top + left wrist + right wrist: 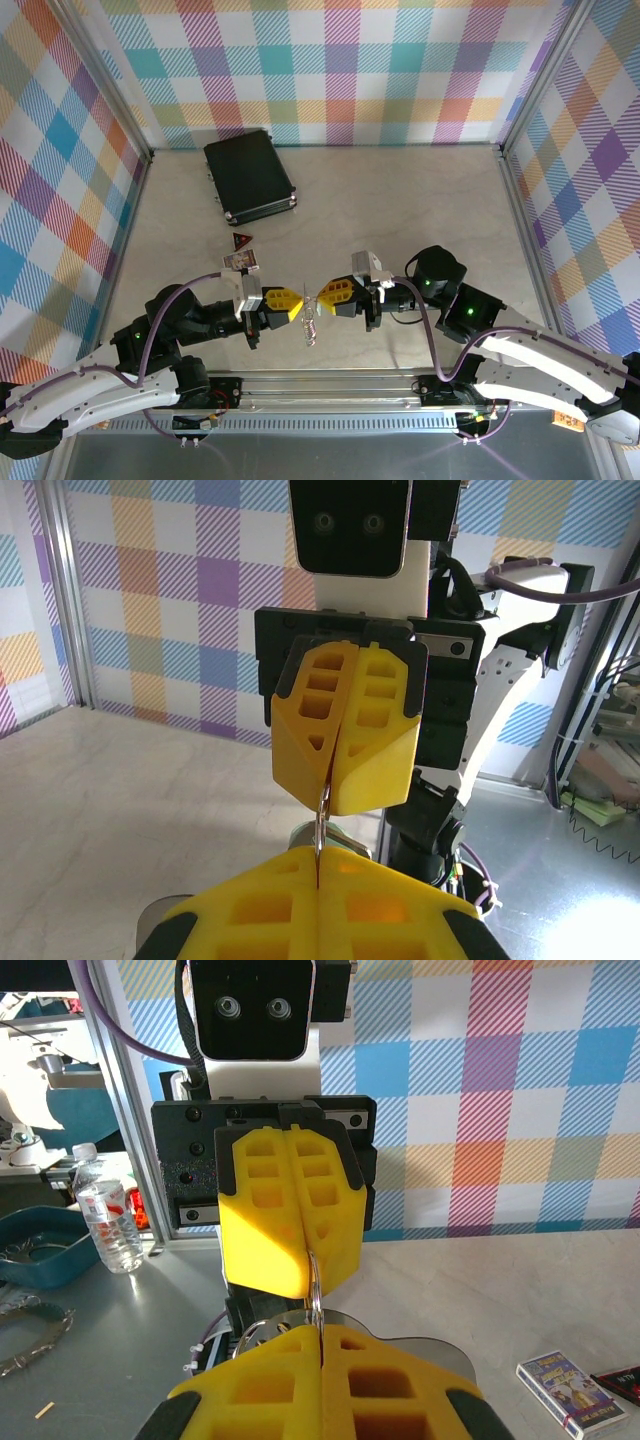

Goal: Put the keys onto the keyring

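My left gripper [299, 304] and right gripper [321, 297] meet tip to tip above the near middle of the table. Both are shut on the same thin silver ring [322, 818], which stands on edge between the two pairs of yellow fingers [316, 1285]. The ring belongs to the keyring [311, 330], whose flat silver-grey body [430, 1348] hangs under the fingers, off the table. In the left wrist view, a pale green edge [298, 828] shows on the hanging metal. I cannot tell whether that is the keys.
A black rectangular case [250, 178] lies at the back left. A small red triangular piece [241, 241] and a little printed card box [241, 263] lie just beyond my left arm. Checked walls close the table on three sides.
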Controlling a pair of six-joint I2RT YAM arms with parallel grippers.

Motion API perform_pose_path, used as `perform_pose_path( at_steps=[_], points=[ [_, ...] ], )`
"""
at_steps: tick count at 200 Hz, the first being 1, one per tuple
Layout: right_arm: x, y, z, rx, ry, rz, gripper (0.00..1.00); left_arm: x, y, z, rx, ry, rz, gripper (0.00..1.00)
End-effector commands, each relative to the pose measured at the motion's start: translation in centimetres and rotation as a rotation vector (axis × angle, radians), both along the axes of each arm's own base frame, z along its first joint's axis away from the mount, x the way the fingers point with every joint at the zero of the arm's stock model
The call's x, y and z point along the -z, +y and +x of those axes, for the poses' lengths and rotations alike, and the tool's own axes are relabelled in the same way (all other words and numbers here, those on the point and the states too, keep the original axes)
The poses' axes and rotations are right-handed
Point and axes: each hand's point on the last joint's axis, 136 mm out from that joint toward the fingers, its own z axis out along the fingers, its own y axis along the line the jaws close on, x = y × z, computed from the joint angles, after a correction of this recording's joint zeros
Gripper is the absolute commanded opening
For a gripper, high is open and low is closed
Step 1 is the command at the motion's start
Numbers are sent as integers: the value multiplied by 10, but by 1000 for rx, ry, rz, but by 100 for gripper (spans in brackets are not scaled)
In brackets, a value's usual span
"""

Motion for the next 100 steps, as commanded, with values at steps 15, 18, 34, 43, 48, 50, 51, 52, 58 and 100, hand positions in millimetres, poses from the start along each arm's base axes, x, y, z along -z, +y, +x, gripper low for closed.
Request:
perform_pose_path(
  at_steps=[15, 18, 34, 43, 48, 50, 51, 52, 58, 100],
  points=[
    [-8, 3, -2, -12, -10, 43, 0, -15, 0, -2, 6, -21, -64, 0],
    [-9, 2, -2, -12, -12, 46, 0, -15, 0, -1, 6, -21, -64, 0],
    [-8, 3, -3, -15, -12, 47, 0, -15, 0, -2, 6, -20, -65, 0],
    [-9, 3, -3, -18, -10, 47, 0, -15, 0, -1, 5, -20, -64, 0],
    [-8, 3, -3, -17, -10, 46, 0, -16, 0, -1, 4, -21, -65, 0],
    [-8, 3, -3, -17, -10, 47, 0, -16, 0, -1, 4, -22, -66, 0],
    [-8, 3, -3, -18, -10, 47, 0, -16, 0, -1, 4, -22, -66, 0],
    [-8, 4, -3, -18, -9, 47, 0, -15, 0, -1, 3, -21, -65, 0],
    [-9, 3, -3, -17, -11, 49, 0, -16, 0, -1, 3, -22, -67, 0],
    [-9, 0, 0, 8, -15, 54, 0, -17, 3, 0, -13, -25, -73, 0]
  ],
)
